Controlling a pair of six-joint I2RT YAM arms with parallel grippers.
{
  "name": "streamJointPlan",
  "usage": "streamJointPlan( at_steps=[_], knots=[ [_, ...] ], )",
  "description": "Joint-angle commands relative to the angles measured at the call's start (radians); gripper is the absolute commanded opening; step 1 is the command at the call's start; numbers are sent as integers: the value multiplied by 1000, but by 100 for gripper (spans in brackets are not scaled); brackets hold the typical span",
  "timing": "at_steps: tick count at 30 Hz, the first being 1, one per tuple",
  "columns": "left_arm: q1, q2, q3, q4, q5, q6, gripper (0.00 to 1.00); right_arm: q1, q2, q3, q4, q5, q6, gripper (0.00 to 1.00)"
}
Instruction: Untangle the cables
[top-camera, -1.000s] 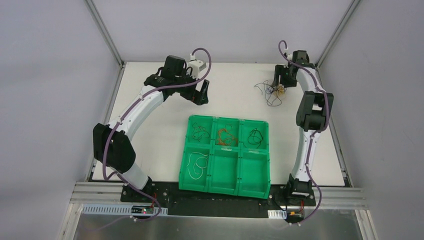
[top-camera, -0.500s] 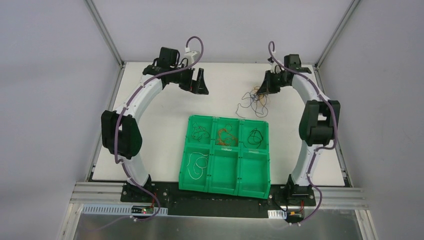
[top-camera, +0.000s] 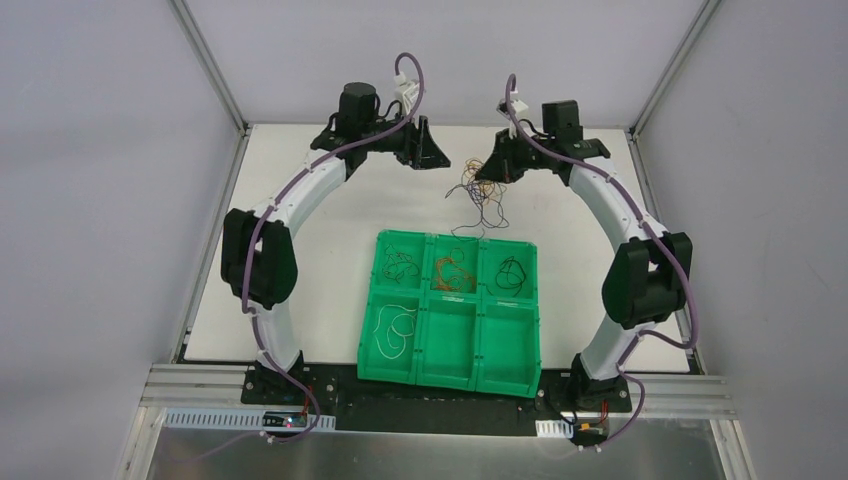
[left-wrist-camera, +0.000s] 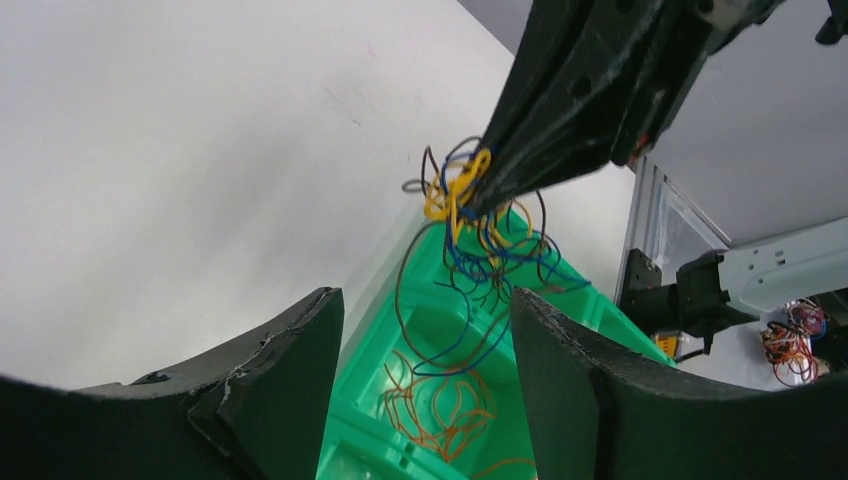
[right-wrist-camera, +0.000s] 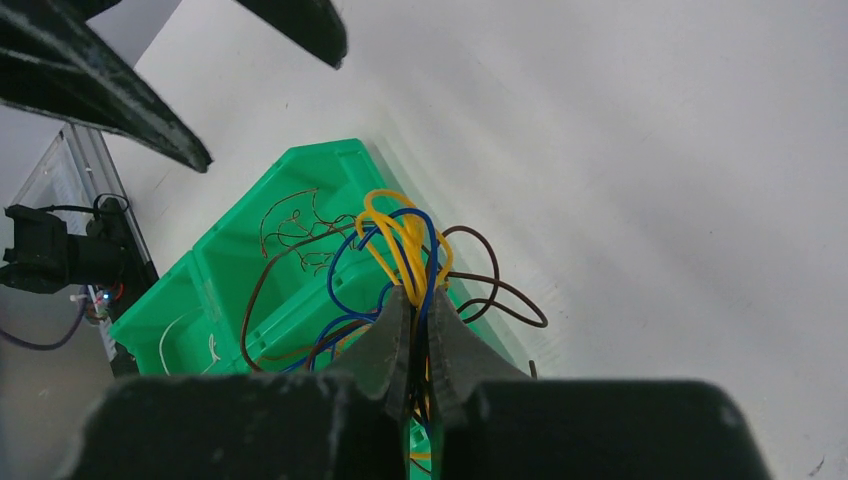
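Note:
The cables (top-camera: 478, 196) are a small tangle of yellow, blue and brown wires, hanging in the air above the table behind the tray. My right gripper (top-camera: 489, 171) is shut on the top of the bunch. In the right wrist view the fingertips (right-wrist-camera: 395, 305) pinch yellow and blue loops of the cables (right-wrist-camera: 400, 235). My left gripper (top-camera: 433, 156) hovers just left of the tangle, open, with nothing between its fingers (left-wrist-camera: 300, 340). In the left wrist view the cables (left-wrist-camera: 470, 235) dangle beyond that gap.
A green six-compartment tray (top-camera: 505, 348) lies at the table's middle front. Its compartments hold separate wires: brown (top-camera: 400, 263), orange (top-camera: 452, 272), black (top-camera: 510, 272) and white (top-camera: 395, 330). Metal frame posts stand at the table's back corners.
My right gripper shut on the tangle, lifted it off the table at the back right and carried it left toward the centre. My left arm swung right to meet it, its jaws narrowing.

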Motion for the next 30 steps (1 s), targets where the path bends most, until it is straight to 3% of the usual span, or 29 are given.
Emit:
streamJointPlan(
  at_steps=[1, 15, 20, 22, 23, 27, 30],
  knots=[
    [-23, 47, 78, 141, 27, -44, 62, 32, -22, 11, 26, -53, -93, 0],
    [-72, 119, 138, 133, 65, 25, 51, 47, 10, 63, -8, -92, -119, 0],
    [-73, 123, 145, 143, 50, 15, 29, 48, 15, 62, -19, -90, -126, 0],
    [-73, 118, 143, 166, 32, 0, 6, 46, 18, 62, -26, -78, -136, 0],
    [-72, 113, 142, 179, 17, -13, 0, 44, 20, 62, -28, -71, -138, 1],
    [-61, 100, 171, 237, -36, -84, 0, 19, 48, 78, -27, -6, -148, 14],
    [-46, 97, 219, 261, -66, -138, 0, -18, 107, 110, -18, 60, -147, 17]
  ],
)
